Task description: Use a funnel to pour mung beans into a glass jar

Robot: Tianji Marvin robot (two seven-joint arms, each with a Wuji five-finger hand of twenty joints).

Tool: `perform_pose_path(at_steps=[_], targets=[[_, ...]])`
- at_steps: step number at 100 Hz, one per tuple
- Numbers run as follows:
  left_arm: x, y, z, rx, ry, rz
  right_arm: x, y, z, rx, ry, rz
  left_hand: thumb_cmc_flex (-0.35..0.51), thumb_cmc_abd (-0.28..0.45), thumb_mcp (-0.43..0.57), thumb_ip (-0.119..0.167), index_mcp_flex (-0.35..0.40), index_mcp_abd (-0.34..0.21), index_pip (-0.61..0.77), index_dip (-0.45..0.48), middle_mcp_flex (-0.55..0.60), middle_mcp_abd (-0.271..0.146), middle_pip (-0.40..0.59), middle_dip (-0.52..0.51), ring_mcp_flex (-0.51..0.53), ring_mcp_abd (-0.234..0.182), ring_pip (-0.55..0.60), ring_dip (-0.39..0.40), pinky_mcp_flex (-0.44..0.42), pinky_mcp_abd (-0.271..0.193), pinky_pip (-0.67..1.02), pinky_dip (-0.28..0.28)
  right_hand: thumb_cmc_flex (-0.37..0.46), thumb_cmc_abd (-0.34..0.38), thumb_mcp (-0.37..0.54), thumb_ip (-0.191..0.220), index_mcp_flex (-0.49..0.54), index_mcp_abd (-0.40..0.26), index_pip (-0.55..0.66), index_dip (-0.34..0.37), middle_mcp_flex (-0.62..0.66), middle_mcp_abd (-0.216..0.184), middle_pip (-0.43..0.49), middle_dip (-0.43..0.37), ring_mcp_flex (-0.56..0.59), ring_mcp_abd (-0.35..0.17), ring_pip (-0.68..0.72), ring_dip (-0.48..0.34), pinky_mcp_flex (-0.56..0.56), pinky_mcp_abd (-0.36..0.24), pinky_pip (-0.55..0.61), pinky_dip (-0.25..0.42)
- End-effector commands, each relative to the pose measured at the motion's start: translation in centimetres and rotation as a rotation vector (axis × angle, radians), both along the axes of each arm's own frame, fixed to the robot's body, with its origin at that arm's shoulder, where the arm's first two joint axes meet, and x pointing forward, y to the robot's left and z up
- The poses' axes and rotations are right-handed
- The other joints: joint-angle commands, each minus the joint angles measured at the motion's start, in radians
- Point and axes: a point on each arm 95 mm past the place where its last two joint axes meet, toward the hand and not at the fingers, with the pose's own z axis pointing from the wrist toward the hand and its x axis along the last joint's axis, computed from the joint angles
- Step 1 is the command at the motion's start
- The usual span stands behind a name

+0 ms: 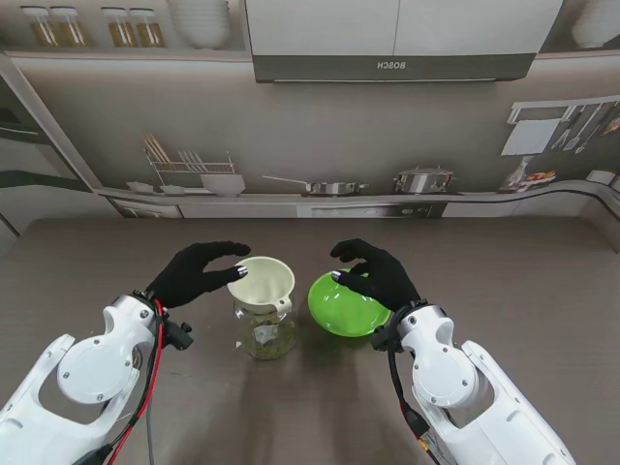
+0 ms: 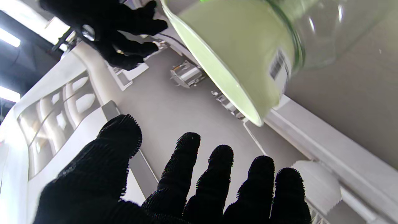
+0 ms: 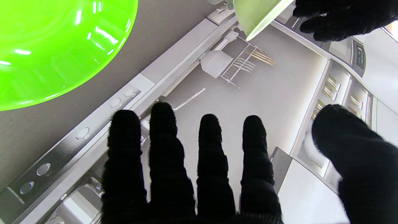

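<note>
A pale funnel [image 1: 262,282] sits in the mouth of a glass jar [image 1: 263,331] at the table's middle; greenish beans show low in the jar. To its right lies an empty bright green bowl [image 1: 345,305]. My left hand [image 1: 195,272] hovers just left of the funnel's rim, fingers spread, holding nothing. My right hand [image 1: 376,271] hangs over the bowl's far rim, open too. The left wrist view shows the funnel [image 2: 230,53], the jar [image 2: 317,28] and spread fingers [image 2: 189,165]. In the right wrist view the bowl [image 3: 53,46] lies apart from the fingers [image 3: 161,146].
The brown table [image 1: 504,281] stretches to a printed kitchen backdrop [image 1: 320,145] at the far edge. Both white forearms rise from the near corners, a red cable [image 1: 153,358] running along the left one.
</note>
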Motion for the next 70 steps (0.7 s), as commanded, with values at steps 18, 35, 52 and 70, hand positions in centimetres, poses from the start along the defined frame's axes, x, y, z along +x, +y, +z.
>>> perform_pose_path(at_steps=[18, 35, 52, 70], targets=[[3.2, 0.6, 2.1, 0.187, 0.028, -0.035, -0.4, 0.6, 0.0, 0.012, 0.011, 0.029, -0.02, -0.001, 0.016, 0.013, -0.036, -0.012, -0.012, 0.0, -0.009, -0.015, 0.003, 0.013, 0.012, -0.014, 0.018, 0.024, 0.022, -0.01, 0.016, 0.032, 0.006, -0.009, -0.006, 0.021, 0.017, -0.027, -0.018, -0.018, 0.017, 0.001, -0.012, -0.007, 0.001, 0.002, 0.0, -0.001, 0.003, 0.025, -0.012, 0.009], [4.6, 0.5, 2.2, 0.314, 0.093, -0.046, -0.5, 0.6, -0.1, 0.022, 0.021, 0.033, -0.05, -0.013, -0.005, 0.01, -0.085, -0.014, -0.029, -0.007, -0.038, -0.015, 0.0, 0.015, 0.012, -0.01, 0.031, 0.035, 0.043, -0.006, 0.042, 0.058, 0.006, -0.007, -0.005, 0.021, 0.02, -0.027, -0.022, -0.018, 0.018, 0.004, -0.013, -0.006, 0.005, 0.004, 0.004, 0.002, 0.003, 0.027, -0.013, 0.012], [5.5, 0.0, 2.0, 0.414, 0.137, -0.055, -0.5, 0.6, 0.0, 0.032, 0.028, 0.03, -0.083, -0.007, -0.061, 0.015, -0.137, 0.015, -0.044, -0.016, -0.041, 0.0, 0.008, 0.028, 0.042, 0.0, 0.08, 0.084, 0.079, 0.002, 0.099, 0.147, 0.008, -0.006, -0.004, 0.022, 0.025, -0.026, -0.025, -0.018, 0.018, 0.006, -0.015, -0.007, 0.004, 0.004, 0.005, 0.004, 0.0, 0.029, -0.015, 0.014], [6.3, -0.7, 1.9, 0.474, 0.184, -0.07, -0.5, 0.5, 0.0, 0.039, 0.034, 0.029, -0.1, -0.01, -0.098, 0.02, -0.131, 0.045, -0.033, -0.005, 0.001, 0.037, 0.025, 0.063, 0.101, 0.018, 0.177, 0.182, 0.117, 0.012, 0.236, 0.314, 0.007, -0.004, -0.002, 0.022, 0.03, -0.025, -0.027, -0.018, 0.019, 0.009, -0.016, -0.006, 0.005, 0.005, 0.006, 0.005, -0.001, 0.029, -0.016, 0.016]])
